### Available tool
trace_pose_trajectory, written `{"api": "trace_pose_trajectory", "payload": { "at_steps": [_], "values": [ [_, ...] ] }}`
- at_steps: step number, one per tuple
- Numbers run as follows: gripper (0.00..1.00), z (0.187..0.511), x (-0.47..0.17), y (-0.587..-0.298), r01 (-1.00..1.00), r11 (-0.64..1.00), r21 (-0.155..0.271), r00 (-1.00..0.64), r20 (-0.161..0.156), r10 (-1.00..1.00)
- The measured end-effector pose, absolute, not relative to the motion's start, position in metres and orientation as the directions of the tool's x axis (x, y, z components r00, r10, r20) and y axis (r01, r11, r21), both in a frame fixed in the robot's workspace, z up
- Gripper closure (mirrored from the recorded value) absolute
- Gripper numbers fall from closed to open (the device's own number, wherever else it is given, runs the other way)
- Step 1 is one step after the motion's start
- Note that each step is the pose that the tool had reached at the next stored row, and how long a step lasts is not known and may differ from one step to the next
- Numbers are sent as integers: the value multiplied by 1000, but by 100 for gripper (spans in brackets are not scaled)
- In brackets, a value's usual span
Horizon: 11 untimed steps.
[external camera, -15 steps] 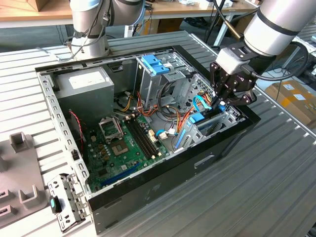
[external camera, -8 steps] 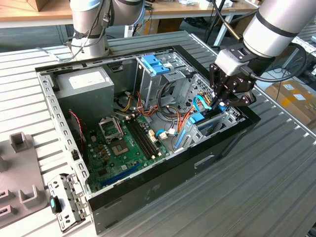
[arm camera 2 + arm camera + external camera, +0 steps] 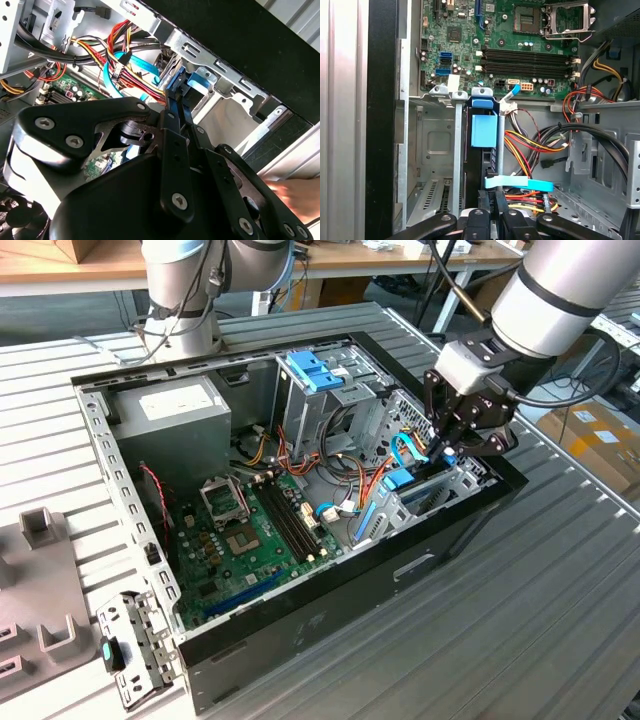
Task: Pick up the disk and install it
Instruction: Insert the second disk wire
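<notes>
- Standing on edge in the metal drive bay at the front corner of the computer case, the disk shows in the first wrist view as a thin dark slab with a light blue carrier tab on its top edge, slotted between upright metal rails.
- In the second wrist view the disk's blue carrier sits just past the fingertips, tucked under the slotted metal rim of the bay.
- The gripper has its two narrow black fingers drawn close together around the near edge of the disk, so it appears to be pinching the disk.
- In the exterior view the gripper hangs over the case's corner on the exterior view's right, reaching down into the bay.
- A pale blue flat cable crosses just beside the fingers, with a bundle of red, yellow and black wires next to it.
- The green circuit board lies flat on the case floor, beyond the bay.
- A grey power-supply box sits in the far corner, and a blue latch tops the tall metal cage.
- The case rests on a slatted metal table.
</notes>
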<state>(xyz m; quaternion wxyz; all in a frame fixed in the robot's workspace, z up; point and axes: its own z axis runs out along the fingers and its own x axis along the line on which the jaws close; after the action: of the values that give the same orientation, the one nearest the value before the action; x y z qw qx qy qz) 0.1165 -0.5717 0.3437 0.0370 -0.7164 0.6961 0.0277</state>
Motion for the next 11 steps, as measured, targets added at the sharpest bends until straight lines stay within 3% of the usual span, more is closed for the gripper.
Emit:
{"api": "trace_pose_trajectory", "payload": {
  "at_steps": [11],
  "values": [
    [84,341,116,-572,-1000,-28,-14,29,-91,-995]
  ]
}}
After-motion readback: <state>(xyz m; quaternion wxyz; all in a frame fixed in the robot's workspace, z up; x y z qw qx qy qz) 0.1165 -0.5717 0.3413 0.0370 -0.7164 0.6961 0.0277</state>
